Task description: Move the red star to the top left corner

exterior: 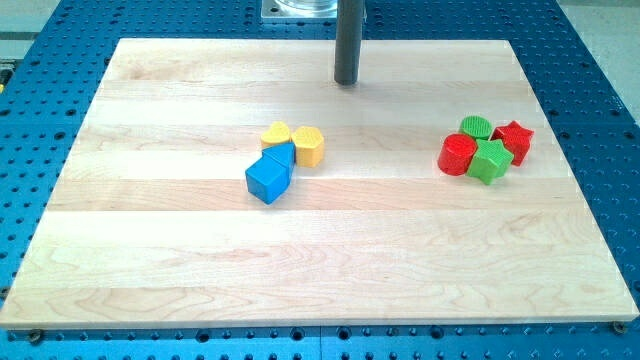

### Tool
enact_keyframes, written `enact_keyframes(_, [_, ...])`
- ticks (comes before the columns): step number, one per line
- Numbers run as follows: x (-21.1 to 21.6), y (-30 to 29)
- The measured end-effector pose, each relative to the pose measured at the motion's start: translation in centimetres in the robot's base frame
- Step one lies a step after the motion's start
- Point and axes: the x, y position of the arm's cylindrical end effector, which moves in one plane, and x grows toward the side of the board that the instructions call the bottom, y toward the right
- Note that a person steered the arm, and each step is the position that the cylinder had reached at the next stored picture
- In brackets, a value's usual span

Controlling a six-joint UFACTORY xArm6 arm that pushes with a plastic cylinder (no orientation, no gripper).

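The arm carries no hand, only a rod; my tip (347, 82) touches nothing. The red star (515, 138) sits well off toward the view's right, against the green star (490, 160).

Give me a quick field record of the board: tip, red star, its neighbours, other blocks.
tip: my tip near the view's top centre, touching no block
red star: at the view's right, rightmost of its cluster
neighbours: green cylinder, red cylinder, green star, packed close together
other blocks: yellow heart, yellow block, blue blocks, clustered left of centre
star in top left corner: no
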Motion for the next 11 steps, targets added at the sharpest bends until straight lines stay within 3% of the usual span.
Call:
enact_keyframes(3, [-0.4,-0.3])
enact_keyframes(4, [0.6,2.9])
enact_keyframes(6, [3.2,17.9])
enact_keyframes(8, [10.5,29.7])
enact_keyframes(9, [14.9,26.9])
enact_keyframes(11, [14.4,12.7])
